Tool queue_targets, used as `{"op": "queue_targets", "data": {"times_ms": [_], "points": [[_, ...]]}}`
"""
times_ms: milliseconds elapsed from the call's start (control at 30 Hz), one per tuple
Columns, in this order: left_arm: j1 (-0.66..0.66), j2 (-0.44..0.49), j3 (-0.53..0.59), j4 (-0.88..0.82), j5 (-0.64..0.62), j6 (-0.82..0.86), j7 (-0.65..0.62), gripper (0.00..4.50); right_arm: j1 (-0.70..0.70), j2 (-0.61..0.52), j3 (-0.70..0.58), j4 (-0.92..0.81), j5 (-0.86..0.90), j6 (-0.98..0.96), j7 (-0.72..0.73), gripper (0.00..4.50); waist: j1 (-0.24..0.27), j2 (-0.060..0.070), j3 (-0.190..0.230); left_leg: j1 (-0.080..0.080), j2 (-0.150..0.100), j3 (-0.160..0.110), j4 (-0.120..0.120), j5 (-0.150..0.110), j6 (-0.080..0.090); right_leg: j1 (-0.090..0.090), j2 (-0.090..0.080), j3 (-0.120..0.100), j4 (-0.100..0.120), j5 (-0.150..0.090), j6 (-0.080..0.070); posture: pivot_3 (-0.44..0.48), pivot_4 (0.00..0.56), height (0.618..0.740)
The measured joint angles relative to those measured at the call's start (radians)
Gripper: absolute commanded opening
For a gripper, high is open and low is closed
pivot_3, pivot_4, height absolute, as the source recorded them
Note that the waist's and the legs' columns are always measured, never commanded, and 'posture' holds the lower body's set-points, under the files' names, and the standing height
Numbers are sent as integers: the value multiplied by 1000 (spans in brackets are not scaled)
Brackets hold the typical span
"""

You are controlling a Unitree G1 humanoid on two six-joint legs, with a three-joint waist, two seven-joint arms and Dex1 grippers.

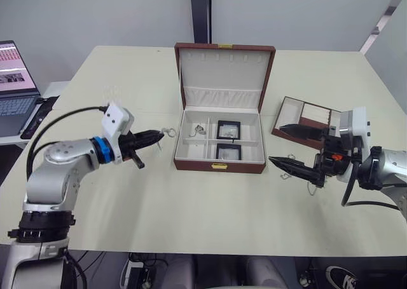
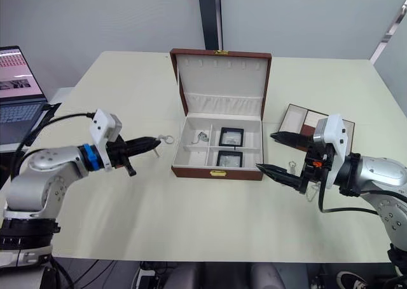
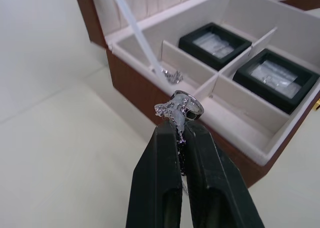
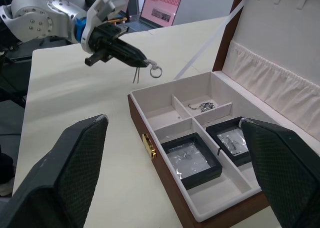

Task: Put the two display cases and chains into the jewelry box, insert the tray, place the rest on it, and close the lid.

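Just left of the open reddish-brown rectangular jewelry box (image 1: 219,154), the left tool (image 1: 159,136) is pinched shut on a thin silver chain (image 3: 176,109), ring clasp (image 4: 156,71) sticking out past the tips, rest of the chain dangling below the fingers. Tool's long axis points at the box's left wall, chain hanging just outside it and above rim level. Judgement: next move is a short push toward the box's left-hand compartments, then release. Left arm is clearly the nearer one for that.

Box contents: both small black-framed square display cases (image 1: 229,129) (image 1: 228,151) sit flat in the two right-hand compartments, one behind the other. Another silver chain (image 1: 200,129) lies bunched in the rear left compartment. Front left compartment looks free. The cream-lined hinged lid (image 1: 221,70) stands upright at the back.

Right tool (image 2: 275,152) is spread wide, holding nothing, hovering over the cream table (image 1: 191,213) right of the box. The shallow reddish-brown three-section tray (image 1: 308,116) lies on the table behind it, partly blocked by that arm.

Hard to make out: how much chain hangs below the left fingers. A small silvery item (image 2: 292,166) lies by the right tool; I can't identify it.
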Motion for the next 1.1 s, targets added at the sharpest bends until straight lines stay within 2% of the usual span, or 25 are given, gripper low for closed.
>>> {"op": "queue_targets", "data": {"times_ms": [200,400,667,1000,1100], "points": [[-112,3,-46,-13,-20,51,-31,12,9,13,-1,-24,0,-1,-34,4500,0,0,0,0,0,0,0,0,0,0,0,0,0,0,0,0,150,740],[-165,-24,-125,-12,-13,64,-75,12,75,13,-30,-63,7,0,-72,4500,0,0,0,0,0,1,0,0,0,0,1,1,0,0,0,0,150,740],[-174,-56,-220,41,37,37,-109,12,113,13,-65,-90,11,1,-114,4500,-1,0,0,0,1,1,0,0,0,-1,4,1,0,0,0,0,150,740],[-158,-55,-228,55,74,17,-123,12,146,13,-89,-107,21,3,-127,4500,0,0,0,0,0,1,0,0,0,-1,4,1,0,0,0,0,150,740],[-155,-56,-228,56,76,18,-115,781,146,12,-89,-107,21,3,-127,4500,-1,0,0,0,0,1,0,0,0,-1,4,1,0,0,0,0,150,740]]}}
